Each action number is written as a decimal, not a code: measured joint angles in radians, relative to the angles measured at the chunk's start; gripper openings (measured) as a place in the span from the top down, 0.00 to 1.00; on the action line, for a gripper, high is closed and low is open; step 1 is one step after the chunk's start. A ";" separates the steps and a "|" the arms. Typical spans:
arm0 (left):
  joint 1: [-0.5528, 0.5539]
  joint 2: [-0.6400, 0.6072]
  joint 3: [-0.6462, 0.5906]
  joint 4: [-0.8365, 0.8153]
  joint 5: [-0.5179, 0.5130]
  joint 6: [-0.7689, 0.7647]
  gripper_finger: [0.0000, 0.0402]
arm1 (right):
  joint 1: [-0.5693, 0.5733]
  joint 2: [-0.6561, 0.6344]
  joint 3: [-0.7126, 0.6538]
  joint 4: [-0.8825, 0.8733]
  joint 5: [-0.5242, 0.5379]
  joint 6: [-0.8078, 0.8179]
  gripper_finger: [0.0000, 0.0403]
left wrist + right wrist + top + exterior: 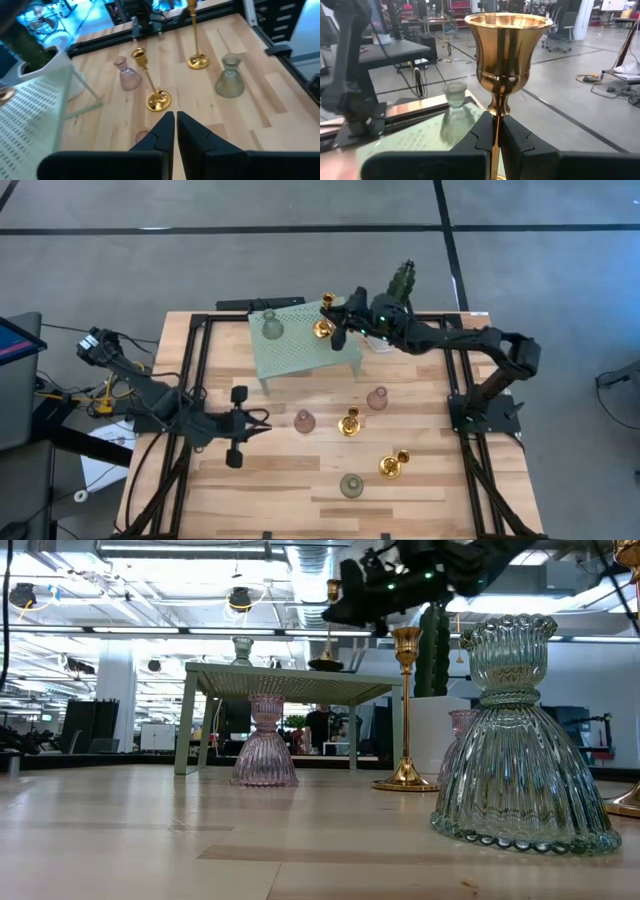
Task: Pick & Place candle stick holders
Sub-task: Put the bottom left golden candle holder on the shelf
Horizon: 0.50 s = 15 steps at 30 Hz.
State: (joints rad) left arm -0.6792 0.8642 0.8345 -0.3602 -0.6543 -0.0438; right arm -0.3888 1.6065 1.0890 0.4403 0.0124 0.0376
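Room: grey floor crossed by dark lines in the high view; the low view looks into an open hall with white ceiling ducts, strip lights, dark chairs and a person standing far back under the rack. No readable writing or labels show in any view.

Tabletop (300, 480): pale wood planks, edged by black frame rails.

Pale green perforated rack (300, 345): stands on legs at the far middle of the tabletop. It carries one grey-green holder (271, 327) near its far left corner and one gold holder (323, 328) toward its right side.

White pot with cactus (400, 285): at the far edge, behind the right arm.

Right gripper (333, 308): over the rack's right part; jaws pinch the thin stem of that gold holder, its cup upright above the fingers in the right wrist view.

Left gripper (262, 423): high over the tabletop's left middle, jaws pressed together, holding nothing.

Holders on the bare tabletop: two pink (305, 421) (377, 398), two gold (349, 423) (393, 465), both standing upright, and one grey-green (351, 485) nearest the front edge, all apart from each other.
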 joint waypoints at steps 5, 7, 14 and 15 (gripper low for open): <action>-0.057 0.001 0.000 -0.028 -0.012 -0.049 0.98 | -0.012 0.090 0.133 -0.065 -0.051 -0.003 0.99; -0.081 0.002 0.000 -0.030 -0.024 -0.052 0.99 | -0.014 0.121 0.174 -0.106 -0.056 -0.009 0.99; -0.161 0.007 0.000 -0.060 -0.116 -0.101 0.98 | -0.025 0.169 0.251 -0.126 -0.066 -0.021 0.99; -0.171 0.007 0.000 -0.063 -0.126 -0.111 0.98 | -0.031 0.170 0.251 -0.137 -0.067 -0.021 0.99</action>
State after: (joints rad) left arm -0.8500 0.8715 0.8341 -0.4233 -0.7802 -0.1549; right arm -0.4200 1.7763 1.3396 0.3037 -0.0545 0.0164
